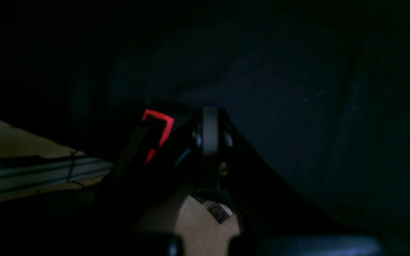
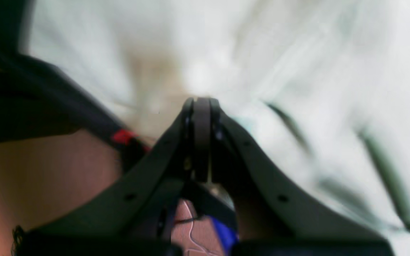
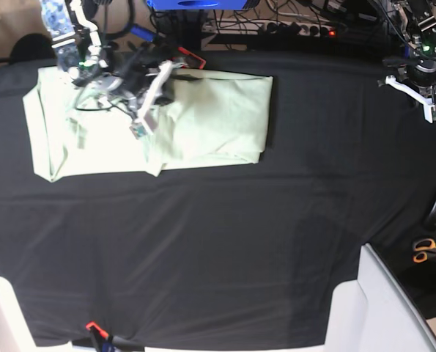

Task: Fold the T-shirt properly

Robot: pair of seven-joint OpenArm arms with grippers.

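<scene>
Black cloth (image 3: 203, 271) covers the bench, with the mint T-shirt (image 3: 225, 121) lying rumpled at its far left. Over that shirt the right arm slants in from the far side, its pincer (image 2: 201, 103) closed and angled down; I can't tell whether any fabric is pinched. The left arm hangs at the far right, its pincer (image 1: 210, 113) shut above the black cloth. The arm covers part of the shirt, and motion smears the close-up of its folds.
</scene>
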